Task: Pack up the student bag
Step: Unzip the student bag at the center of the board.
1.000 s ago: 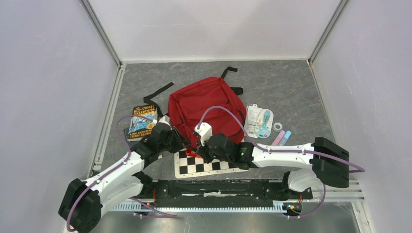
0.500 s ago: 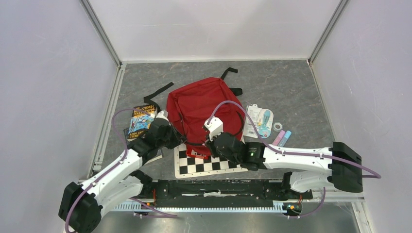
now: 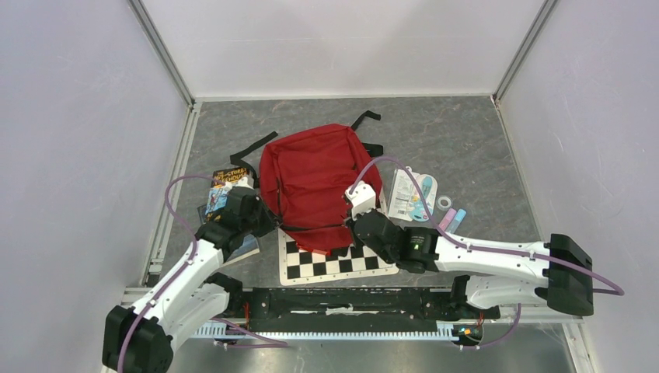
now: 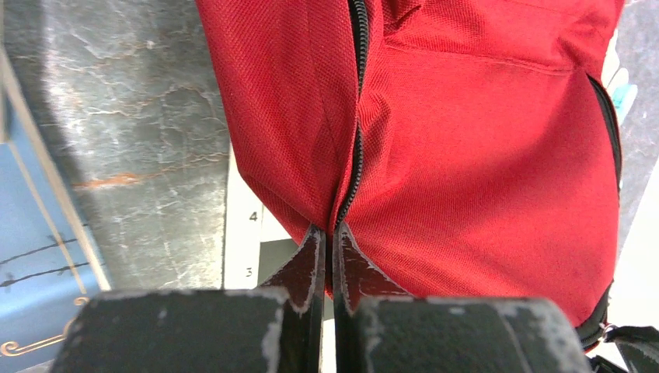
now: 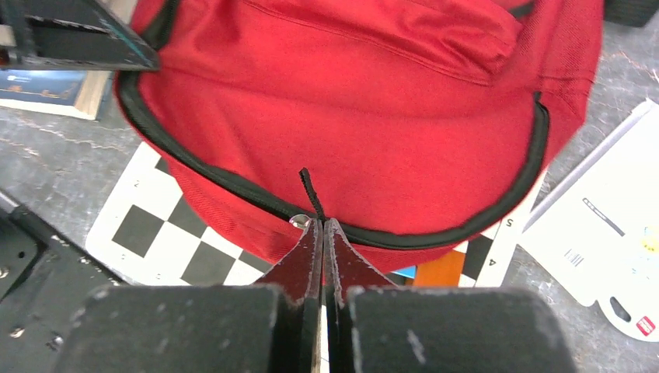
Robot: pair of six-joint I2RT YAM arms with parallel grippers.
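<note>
Top, left-wrist and right-wrist views of two arms working on a grey marbled worktop (image 3: 466,140).

Nearest the arm bases lies a black-and-white checkerboard card (image 3: 334,260), flat on the worktop, with its far edge tucked under the bag.

The left pincer (image 4: 327,233) has its fingers pressed together. They pinch the near left edge of the student bag (image 3: 315,183), right where a black zipper line (image 4: 359,116) runs up between two folds of red fabric.

The right pincer (image 5: 322,227) is likewise pressed together. It nips the bag's near right edge at the curved black zipper track (image 5: 466,225). A short black pull cord (image 5: 311,188) stands up just above the fingertips.

The student bag lies flat in the middle of the worktop. Its near end overlaps the card, and its black-ended straps (image 3: 252,145) trail toward the far side.

Just left of the bag, partly hidden under the left arm, is a small stack of books (image 3: 227,186).

Just right of the bag lies a white blister pack holding a teal item (image 3: 413,194). Beside that are a small tape roll (image 3: 444,202) and a pink and a blue marker (image 3: 451,221), lying side by side.
</note>
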